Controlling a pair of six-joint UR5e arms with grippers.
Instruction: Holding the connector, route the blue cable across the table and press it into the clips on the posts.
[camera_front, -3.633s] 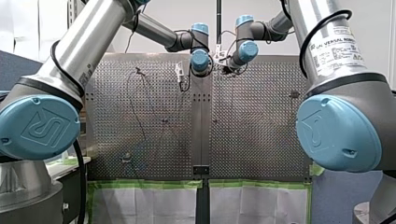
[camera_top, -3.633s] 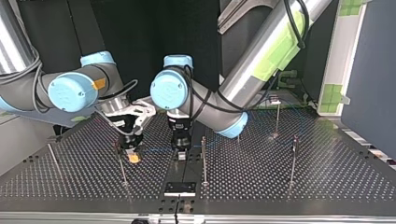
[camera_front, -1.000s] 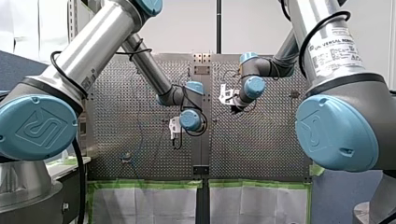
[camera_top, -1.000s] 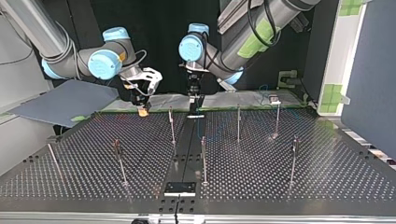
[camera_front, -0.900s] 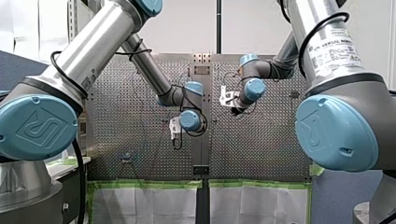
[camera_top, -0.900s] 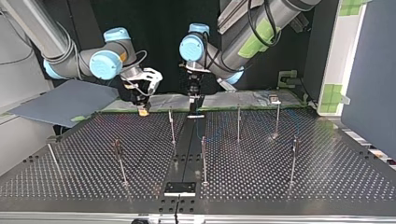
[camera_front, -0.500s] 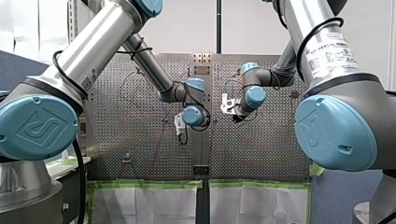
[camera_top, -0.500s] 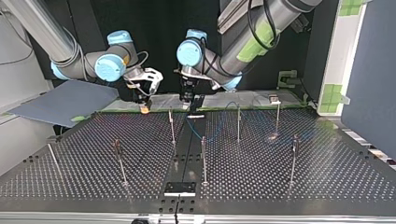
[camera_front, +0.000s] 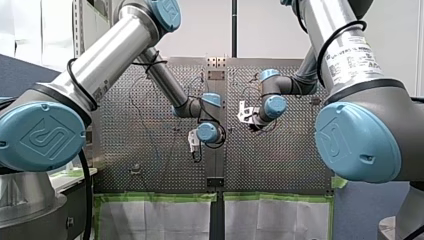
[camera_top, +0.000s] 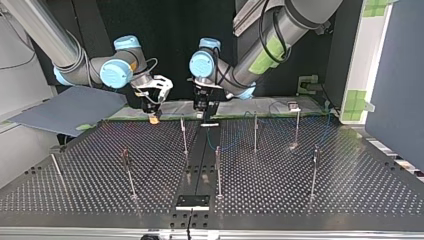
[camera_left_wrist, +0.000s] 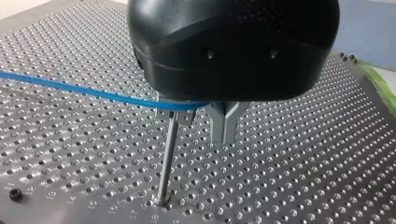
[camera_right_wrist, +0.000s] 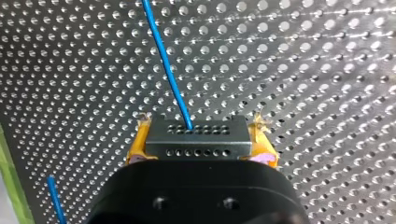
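A grey metal connector (camera_right_wrist: 196, 140) — a small rectangular block drilled with rows of pinholes — is clamped between the yellow pads (camera_right_wrist: 136, 144) of the right gripper (camera_right_wrist: 200, 136). From its face a thin, glossy blue cable (camera_right_wrist: 166, 60) is led away over the perforated table (camera_right_wrist: 327, 70). In the left wrist view the cable is drawn taut to the left gripper (camera_left_wrist: 225, 135), whose slim metal fingers are closed together on it. Just beside them stands a thin steel post (camera_left_wrist: 167, 158) topped by a small clip (camera_left_wrist: 181, 115). The cable passes right over the clip; whether it is seated cannot be told. In the top view both grippers are held over the table's far edge, near the middle. Seating the cable in that clip is judged the step in hand: the line is best held taut, level with the clip's mouth, and pressed in squarely — so the slender post is not bent.
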